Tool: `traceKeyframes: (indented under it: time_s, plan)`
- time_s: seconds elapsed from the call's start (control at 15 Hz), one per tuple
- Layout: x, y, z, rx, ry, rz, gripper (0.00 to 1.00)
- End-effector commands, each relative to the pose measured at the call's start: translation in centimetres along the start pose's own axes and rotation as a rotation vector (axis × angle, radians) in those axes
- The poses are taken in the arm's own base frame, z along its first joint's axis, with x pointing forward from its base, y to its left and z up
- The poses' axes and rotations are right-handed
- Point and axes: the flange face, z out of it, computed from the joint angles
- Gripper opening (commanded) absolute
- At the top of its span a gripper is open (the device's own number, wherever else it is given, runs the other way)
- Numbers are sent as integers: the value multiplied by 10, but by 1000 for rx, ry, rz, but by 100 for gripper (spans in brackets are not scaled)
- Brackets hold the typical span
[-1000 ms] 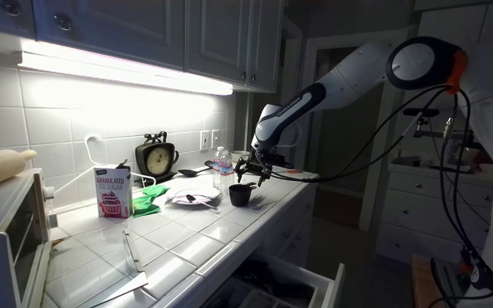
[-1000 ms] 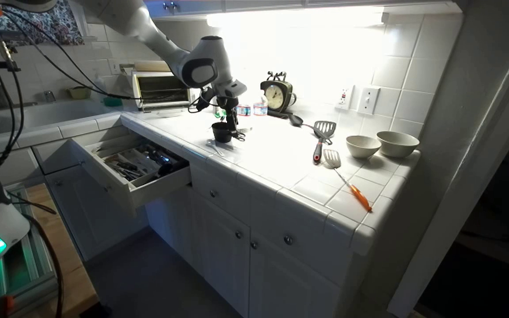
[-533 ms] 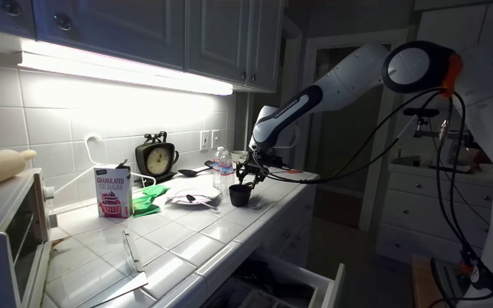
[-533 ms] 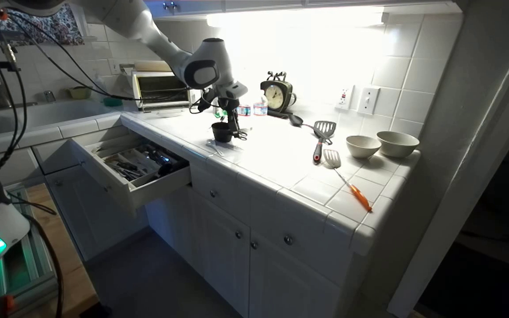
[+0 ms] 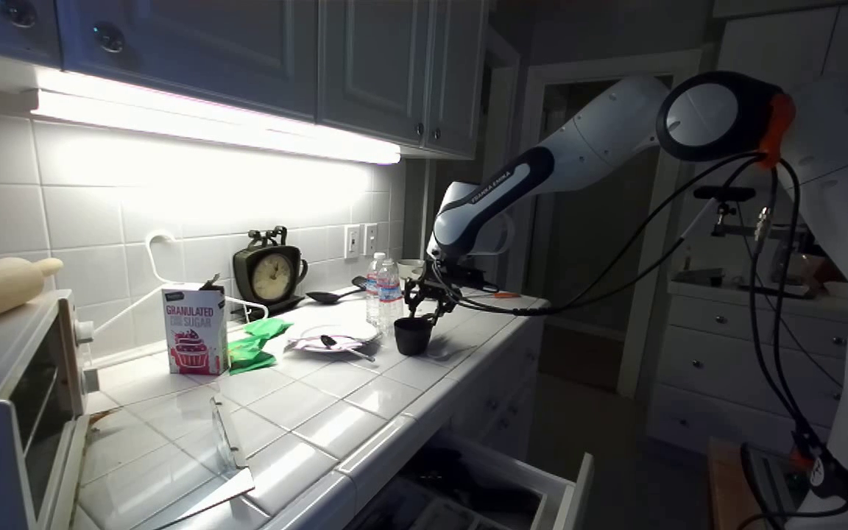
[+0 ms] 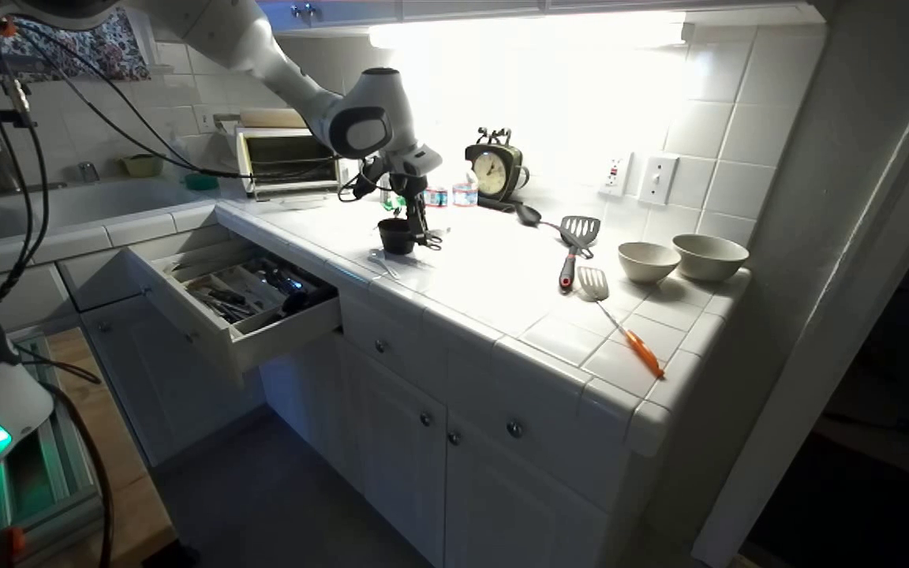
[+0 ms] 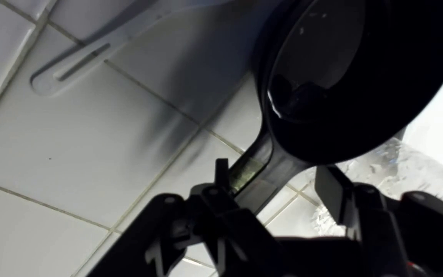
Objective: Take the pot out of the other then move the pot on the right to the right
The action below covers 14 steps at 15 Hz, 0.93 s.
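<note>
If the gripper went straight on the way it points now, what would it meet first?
Probably the handle of the pot, which shows between the open fingers in the wrist view. Depth is unclear, so one might touch the counter first.

The pot (image 5: 412,337) is finished in plain black. Black is also used for the gripper (image 7: 275,179). The arm (image 5: 601,136) is coloured white, with black panels (image 5: 548,158) and an orange band (image 5: 777,126). The counter (image 7: 71,154) is surfaced in white tile, divided into a grid by brownish grout lines (image 7: 154,178). The sugar box (image 5: 196,331) is printed white and pink, with a cupcake motif (image 5: 192,353). The bag (image 5: 251,352) is coloured bright green. The clock (image 6: 492,172) is cased in a dark tone and faced in cream. The spatula handle (image 6: 644,353) is coloured orange. Both bowls (image 6: 649,268) are finished in off-white.
</note>
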Motion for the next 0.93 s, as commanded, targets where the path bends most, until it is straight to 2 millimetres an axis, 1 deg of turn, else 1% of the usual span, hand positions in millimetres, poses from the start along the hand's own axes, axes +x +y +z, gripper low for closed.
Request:
traceKeyframes:
  time_s: [0.0, 0.07, 0.2, 0.27, 0.33, 0.47, 0.53, 0.6, 0.8, 0.87]
  plan:
    - [3, -6, 0, -12, -10, 21, 36]
    - [3, -6, 0, -13, -10, 22, 32]
    - [4, -6, -1, -15, -11, 25, 29]
    - [4, -6, -1, -17, -11, 25, 30]
    - [4, -6, -1, -18, -11, 26, 30]
    - [5, -5, -1, -22, -12, 30, 34]
    - [5, -5, -1, -24, -12, 32, 38]
    - [6, -4, -2, -26, -12, 34, 38]
    - [6, -4, -3, -28, -13, 42, 51]
    - [7, -5, -3, -27, -12, 45, 54]
